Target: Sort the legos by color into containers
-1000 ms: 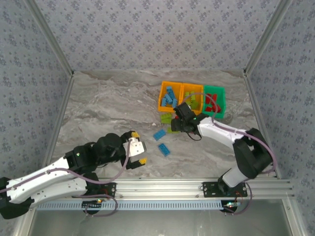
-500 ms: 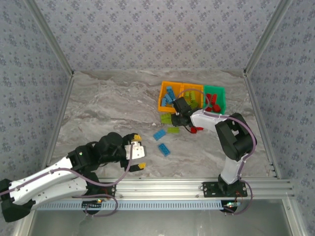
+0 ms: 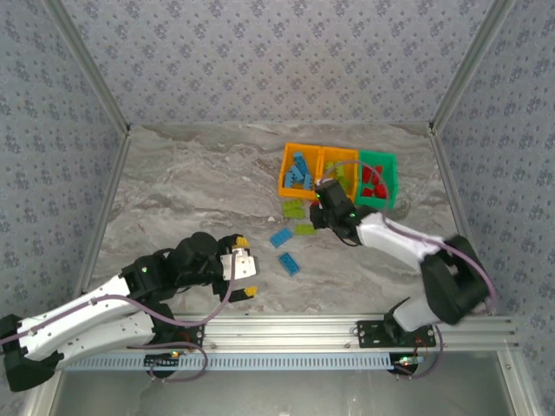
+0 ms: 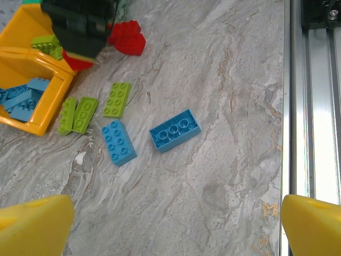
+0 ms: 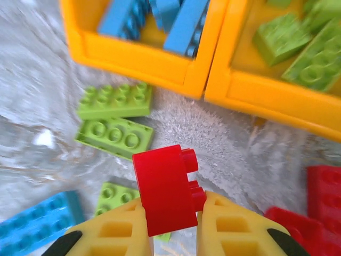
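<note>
Gripping now a red brick (image 5: 162, 186) tight in the right gripper (image 5: 171, 226), lifted off the worktop since a moment ago, just before the orange bins (image 3: 321, 149), probably bound for the green bin (image 3: 378, 155) near the back edge, with the left gripper (image 3: 245, 263) wide and idle.

3 bins in a row, walls touching, far-right part of table: left orange bin (image 3: 299, 146) w/ blue bricks (image 3: 300, 169); mid orange bin (image 3: 340, 151) w/ lime bricks (image 5: 301, 48); green bin (image 3: 378, 155) w/ red bricks (image 3: 375, 180). Loose in front of left bin: lime pair (image 4: 85, 114) side by side, third lime brick (image 4: 117, 99) near, studs up. Nearer arms: loose blue brick (image 4: 119, 142), second loose blue (image 4: 175, 129) just beside, both flat, one studs up, one upside down. Held red brick (image 5: 165, 189) pinched in right gripper (image 5: 171, 226), studs sideways. Red bricks on table (image 4: 128, 36) by bins.
</note>
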